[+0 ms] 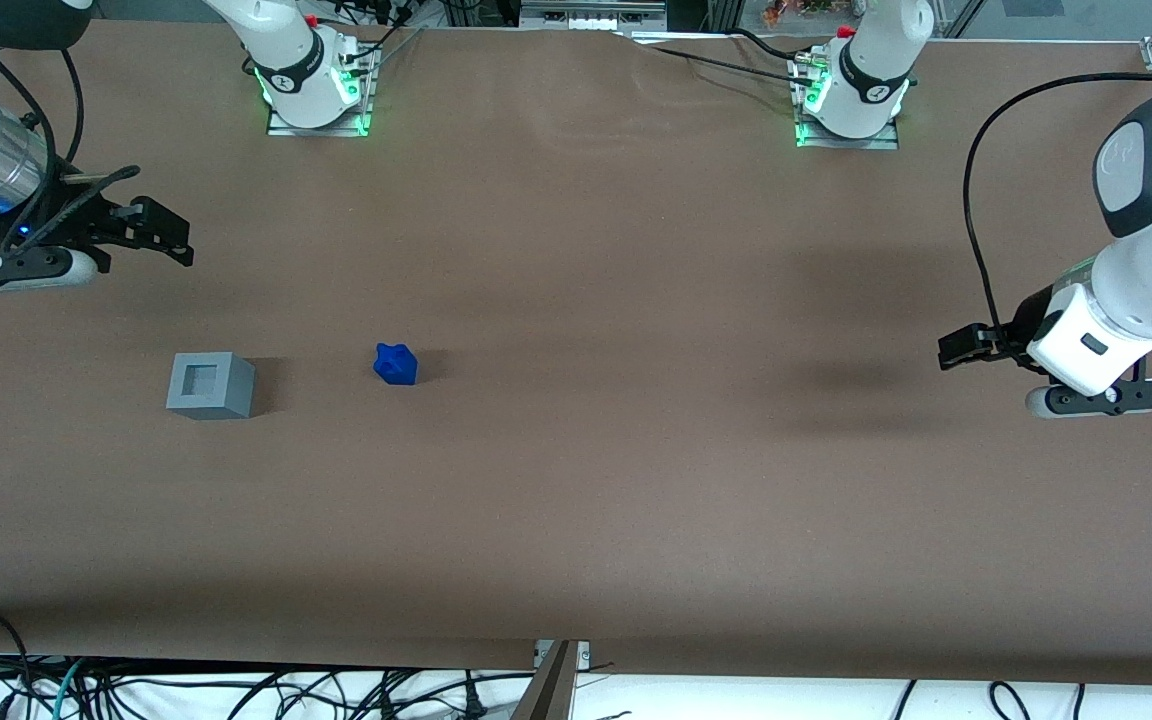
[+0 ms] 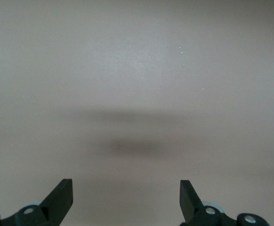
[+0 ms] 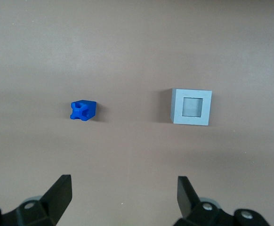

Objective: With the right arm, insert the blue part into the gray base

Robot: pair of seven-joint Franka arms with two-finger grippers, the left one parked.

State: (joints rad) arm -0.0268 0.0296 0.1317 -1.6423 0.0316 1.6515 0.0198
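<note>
The blue part (image 1: 396, 363) lies on the brown table, beside the gray base (image 1: 211, 385), with a gap of table between them. The base stands upright with its square recess facing up, nearer the working arm's end. Both show in the right wrist view, the blue part (image 3: 83, 110) and the gray base (image 3: 191, 107). My right gripper (image 1: 164, 232) hangs above the table, farther from the front camera than both things. Its fingers are wide open and hold nothing (image 3: 124, 190).
The brown table (image 1: 576, 500) runs across the whole view. Two arm mounts (image 1: 316, 95) with green lights stand at the table's edge farthest from the front camera. Cables lie below the table's near edge.
</note>
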